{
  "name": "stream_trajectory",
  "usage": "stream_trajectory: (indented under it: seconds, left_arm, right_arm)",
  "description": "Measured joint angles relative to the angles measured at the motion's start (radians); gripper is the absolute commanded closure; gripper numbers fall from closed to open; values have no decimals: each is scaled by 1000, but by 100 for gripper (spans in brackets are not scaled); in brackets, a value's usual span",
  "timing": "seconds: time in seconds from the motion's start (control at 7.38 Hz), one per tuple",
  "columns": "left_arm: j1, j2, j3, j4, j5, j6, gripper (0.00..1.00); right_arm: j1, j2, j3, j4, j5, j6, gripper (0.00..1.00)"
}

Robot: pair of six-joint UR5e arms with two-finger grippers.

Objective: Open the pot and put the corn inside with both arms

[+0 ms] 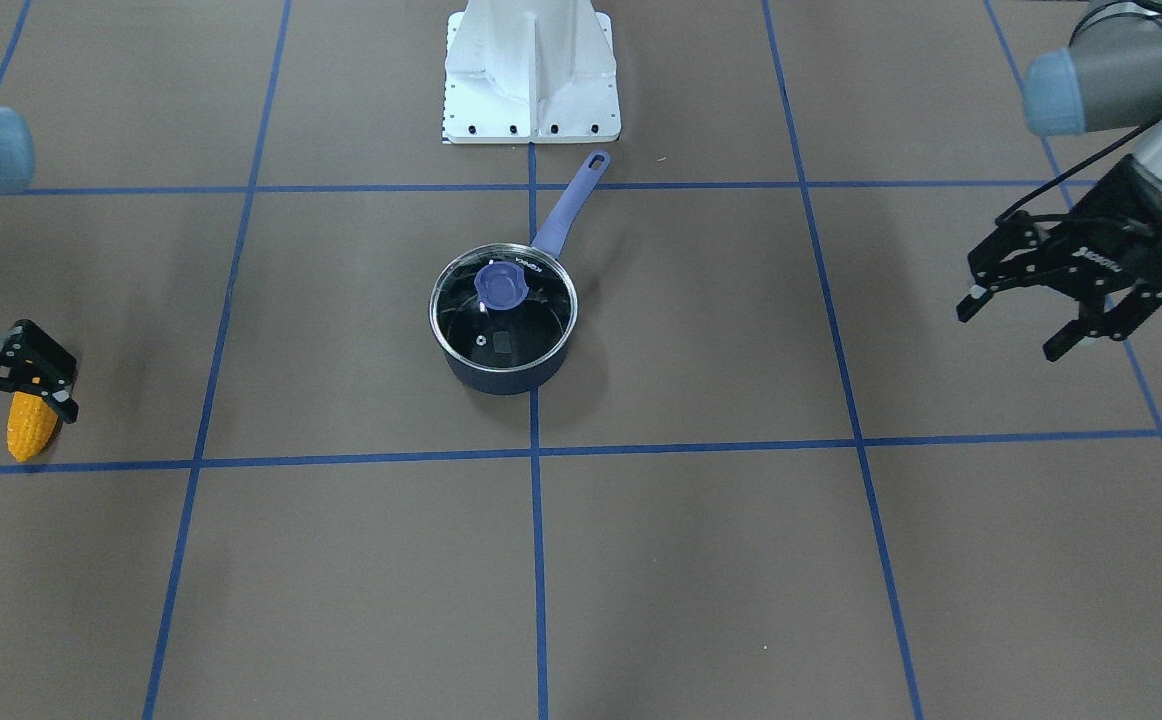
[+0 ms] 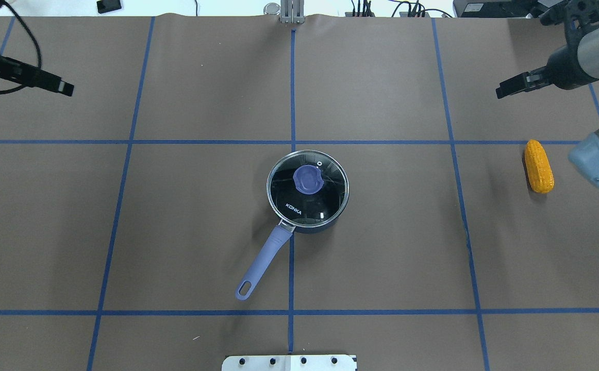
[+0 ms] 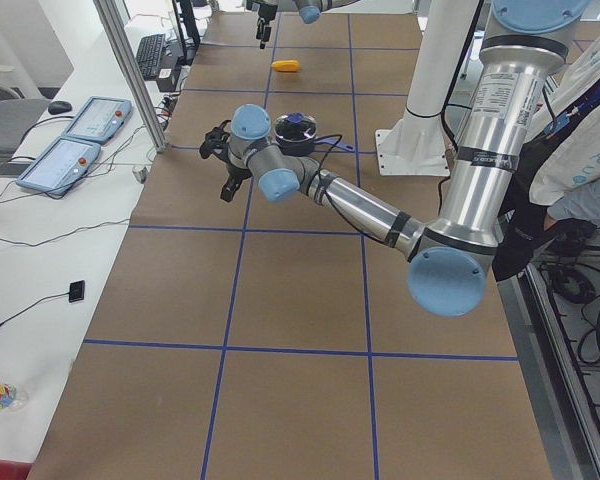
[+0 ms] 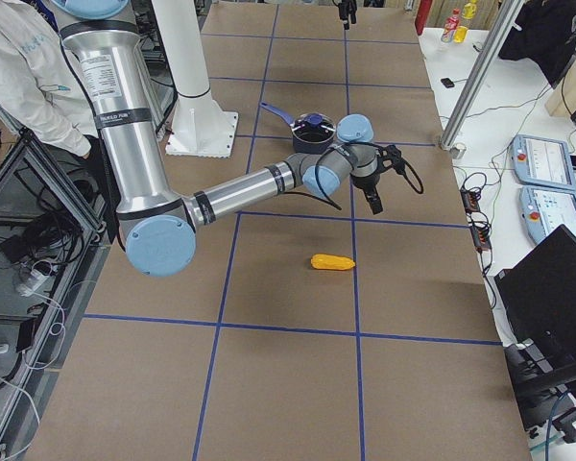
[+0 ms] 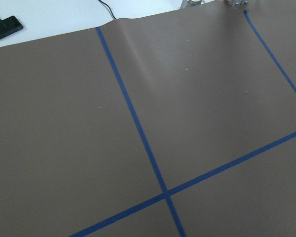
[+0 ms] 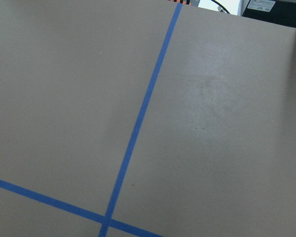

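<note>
The dark blue pot (image 2: 325, 222) stands at the table's middle with its glass lid (image 2: 307, 201) shut, purple knob (image 2: 307, 179) on top and long handle (image 2: 263, 260) towards the robot. It also shows in the front view (image 1: 501, 372). The corn (image 2: 538, 166) lies on the table at the right, alone; it also shows in the right side view (image 4: 332, 261). My right gripper (image 2: 501, 93) is open and empty, in the air beyond the corn. In the front view the right gripper (image 1: 11, 420) only overlaps the corn (image 1: 31, 432). My left gripper (image 1: 1009, 330) is open and empty, far left of the pot.
The white base mount (image 1: 531, 80) stands at the robot's edge of the table. Blue tape lines grid the brown table (image 2: 382, 247). Control pendants (image 3: 75, 140) lie on a side bench. A person (image 4: 24, 67) stands beside the robot.
</note>
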Motion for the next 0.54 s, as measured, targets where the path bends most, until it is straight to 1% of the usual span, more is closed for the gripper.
stream_trajectory:
  seconds: [0.14, 0.27, 0.41, 0.54]
  left_arm:
    - [67, -121, -1, 168, 37, -36, 0]
    - [157, -236, 2, 305, 97, -95, 0]
    - [246, -322, 18, 374, 163, -177, 0]
    - [315, -406, 55, 401, 208, -272, 0]
  right_arm:
    - [-22, 10, 2, -4, -22, 25, 0]
    - [-34, 14, 2, -7, -34, 36, 0]
    - [-39, 16, 1, -7, -39, 39, 0]
    - [-43, 17, 0, -8, -41, 41, 0]
